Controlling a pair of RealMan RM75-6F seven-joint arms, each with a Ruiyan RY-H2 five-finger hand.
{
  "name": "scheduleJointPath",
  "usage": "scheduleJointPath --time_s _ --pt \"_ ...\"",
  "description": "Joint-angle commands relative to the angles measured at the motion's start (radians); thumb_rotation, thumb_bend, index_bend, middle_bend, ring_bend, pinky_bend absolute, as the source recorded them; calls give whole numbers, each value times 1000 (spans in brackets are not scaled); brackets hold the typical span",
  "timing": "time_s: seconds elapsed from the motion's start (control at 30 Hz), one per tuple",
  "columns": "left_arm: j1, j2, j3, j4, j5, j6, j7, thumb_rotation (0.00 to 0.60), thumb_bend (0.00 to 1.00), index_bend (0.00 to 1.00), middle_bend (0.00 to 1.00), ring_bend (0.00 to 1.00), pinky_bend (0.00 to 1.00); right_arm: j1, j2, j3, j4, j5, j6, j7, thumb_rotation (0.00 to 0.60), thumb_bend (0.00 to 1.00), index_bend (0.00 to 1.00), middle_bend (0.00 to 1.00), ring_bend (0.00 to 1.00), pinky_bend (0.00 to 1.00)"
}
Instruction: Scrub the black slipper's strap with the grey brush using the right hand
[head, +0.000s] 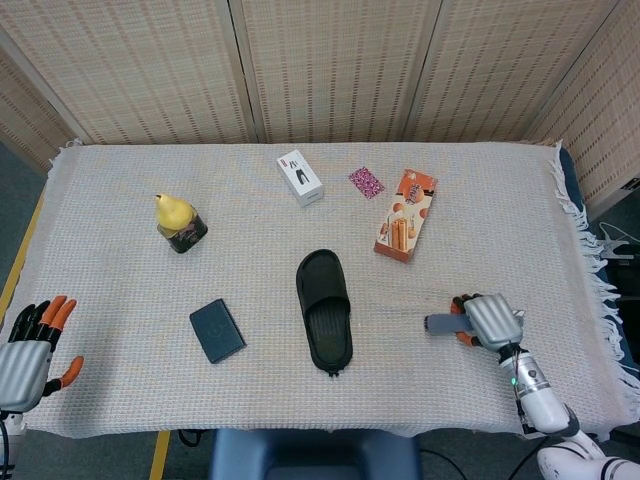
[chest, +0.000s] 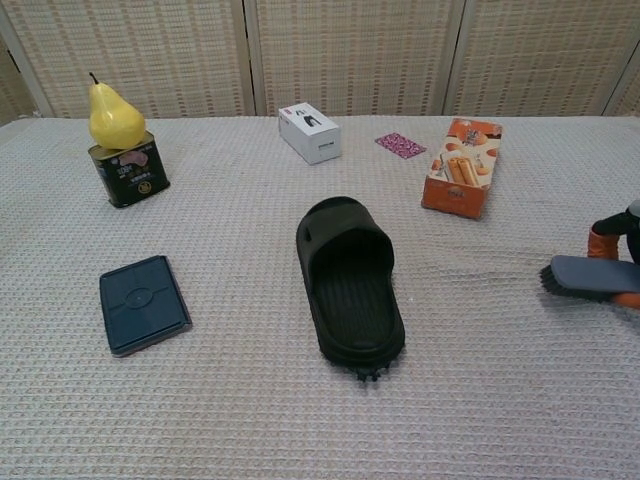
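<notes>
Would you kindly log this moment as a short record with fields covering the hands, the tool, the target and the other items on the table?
right hand: holds the grey brush near the table's right edge
left hand: fingers apart, holding nothing, at the near left corner
black slipper: mid-table, untouched, apart from the brush
pear: sits on a dark tin
other items: blue case, white box, snack box, patterned packet

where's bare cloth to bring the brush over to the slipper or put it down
Bare cloth runs from the grey brush in the right hand to the black slipper. The near strip in front of slipper and blue case is bare too. Crowded at the back: white box, snack box.
</notes>
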Motion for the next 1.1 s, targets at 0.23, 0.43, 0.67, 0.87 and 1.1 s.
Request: scheduleJointPath --time_s 0.23,0.43,0.67,0.87,1.1 --pt "2 4 2 -1 10 8 -10 600 346 0 0 0 13 60 100 70 -129 46 -41 12 600 501 694 532 552 742" --pt "3 8 2 1 11 10 -20 600 346 0 0 0 13 128 109 105 -155 92 -129 18 600 512 713 543 567 742" --pt "3 13 0 0 7 7 -31 600 358 0 0 0 14 265 63 166 -136 183 -307 45 600 513 715 546 568 742" --pt "7 21 -1 1 2 10 -49 600 358 0 0 0 14 382 23 214 -87 272 -451 86 600 517 725 551 574 742" --pt "10 26 -3 2 4 16 -60 600 357 0 0 0 14 501 -27 221 0 350 -562 74 600 533 737 558 581 742"
